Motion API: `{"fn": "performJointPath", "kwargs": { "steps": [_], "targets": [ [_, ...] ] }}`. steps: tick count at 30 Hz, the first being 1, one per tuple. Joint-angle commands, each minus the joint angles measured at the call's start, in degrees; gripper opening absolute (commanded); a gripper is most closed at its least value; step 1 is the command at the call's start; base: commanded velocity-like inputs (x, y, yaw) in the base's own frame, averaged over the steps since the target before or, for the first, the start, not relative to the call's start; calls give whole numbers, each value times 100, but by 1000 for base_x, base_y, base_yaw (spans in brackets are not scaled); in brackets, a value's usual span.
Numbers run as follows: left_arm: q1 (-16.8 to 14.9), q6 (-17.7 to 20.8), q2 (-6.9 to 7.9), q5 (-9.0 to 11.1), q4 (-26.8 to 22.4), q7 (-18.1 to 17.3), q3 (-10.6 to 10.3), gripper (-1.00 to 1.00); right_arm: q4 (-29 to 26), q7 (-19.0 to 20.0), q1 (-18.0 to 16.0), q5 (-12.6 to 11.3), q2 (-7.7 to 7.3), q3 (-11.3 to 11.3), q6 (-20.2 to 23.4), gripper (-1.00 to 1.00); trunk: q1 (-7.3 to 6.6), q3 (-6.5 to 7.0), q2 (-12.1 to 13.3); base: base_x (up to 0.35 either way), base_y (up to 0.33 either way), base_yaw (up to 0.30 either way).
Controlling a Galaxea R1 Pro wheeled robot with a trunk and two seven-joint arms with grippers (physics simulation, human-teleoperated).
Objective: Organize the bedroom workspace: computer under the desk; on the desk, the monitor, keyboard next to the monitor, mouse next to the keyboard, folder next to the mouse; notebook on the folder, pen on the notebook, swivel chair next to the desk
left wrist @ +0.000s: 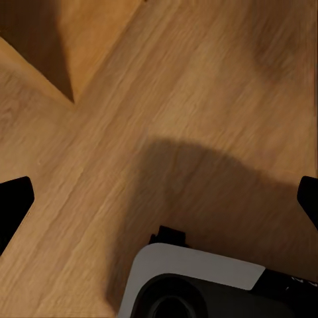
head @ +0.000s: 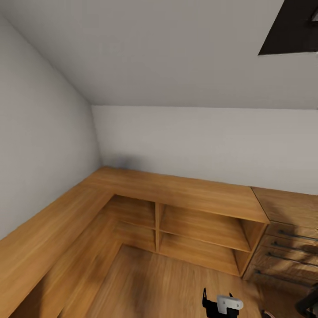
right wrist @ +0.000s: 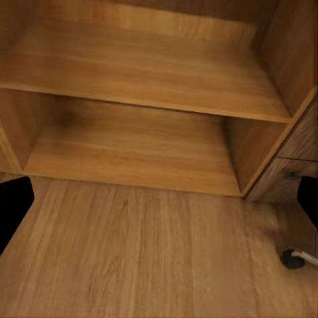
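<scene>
None of the desk items lies before you, so progress cannot be judged here; every placement remains to be confirmed. A castor on a metal spoke (right wrist: 295, 257), probably the swivel chair's, sits at the lower right of the right wrist frame, on the wood floor (right wrist: 146, 258) just beside the low wooden shelving (head: 203, 229). Both grippers hang splayed and empty, dark fingertips (left wrist: 13, 205) at the frame edges over bare floor. In the head frame you face a corner: grey walls, sloped ceiling (head: 154, 48), skylight (head: 293, 26) upper right, drawer fronts (head: 287, 251) lower right.
</scene>
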Motion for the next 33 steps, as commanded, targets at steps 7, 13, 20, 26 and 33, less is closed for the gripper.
{"fn": "performJointPath", "kwargs": {
  "steps": [7, 13, 20, 26, 33],
  "targets": [
    [2, -4, 0, 6, -12, 17, -11, 100, 5, -36, -5, -25, 5, 52, -10, 100, 4, -5, -3, 299, 183, -297],
    [4, -5, 0, 6, -16, 17, -11, 100, 5, -36, -5, -25, 5, 58, -9, 100, 4, -5, -3, 300, 197, -297],
    [4, -4, -5, 1, -15, 17, -11, 100, 5, -36, -5, -25, 5, 57, -4, 100, 4, -8, -3, 262, 109, -293],
    [6, -4, -9, -2, -15, 15, -12, 100, 1, -44, -5, -25, -2, 50, -2, 100, 4, -37, -3, 66, 11, -225],
    [4, -4, -9, -3, -11, 15, -11, 100, 2, -45, -5, -25, -1, 50, -2, 100, 4, -83, -3, 9, 1, -188]
  ]
}}
